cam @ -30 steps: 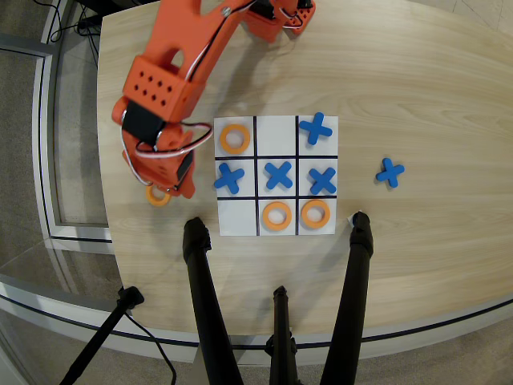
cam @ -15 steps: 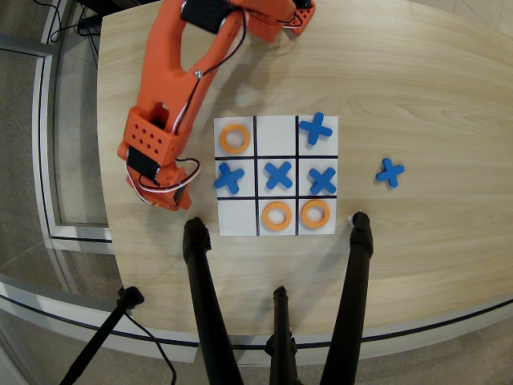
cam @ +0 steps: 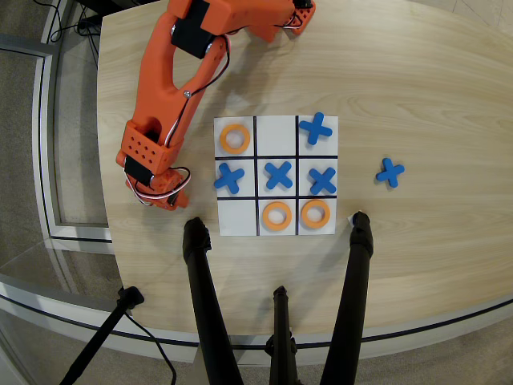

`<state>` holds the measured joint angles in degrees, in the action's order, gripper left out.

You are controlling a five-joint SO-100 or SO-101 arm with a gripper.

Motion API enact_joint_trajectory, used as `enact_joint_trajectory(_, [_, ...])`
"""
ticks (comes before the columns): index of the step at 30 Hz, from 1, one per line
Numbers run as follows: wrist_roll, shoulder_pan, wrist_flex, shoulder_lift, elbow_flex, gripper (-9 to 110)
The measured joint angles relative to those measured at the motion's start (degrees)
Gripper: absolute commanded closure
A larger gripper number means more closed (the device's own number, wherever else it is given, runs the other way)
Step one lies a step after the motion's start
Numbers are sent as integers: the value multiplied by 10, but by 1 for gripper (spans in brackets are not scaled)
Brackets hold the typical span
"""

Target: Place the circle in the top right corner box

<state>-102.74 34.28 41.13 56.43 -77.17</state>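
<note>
The white nine-cell board [cam: 276, 135] lies mid-table in the overhead view. Orange rings lie in its top left cell [cam: 235, 138], bottom middle cell [cam: 276, 215] and bottom right cell [cam: 315, 213]. No fourth ring shows. In this view the top right cell holds a blue cross [cam: 316, 127]. The top middle and bottom left [cam: 237, 216] cells are bare. My orange gripper [cam: 163, 192] hangs left of the board, near its middle row, pointing down. Its jaws are hidden under the wrist, so I cannot tell what they hold.
Blue crosses fill the middle row [cam: 278, 174]. One more cross [cam: 390, 172] lies on the table right of the board. Black tripod legs [cam: 200, 277] [cam: 358, 257] rise from the near edge below the board. The table's curved edge [cam: 108, 241] runs close to the gripper, at the left of the view.
</note>
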Motion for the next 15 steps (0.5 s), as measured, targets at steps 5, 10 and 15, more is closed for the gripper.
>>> enact_joint_trajectory(5, [4, 10, 89, 4, 11, 81])
enact_joint_trajectory(10, [23, 16, 229, 20, 13, 85])
enact_joint_trajectory(15, [44, 16, 322, 35, 1, 91])
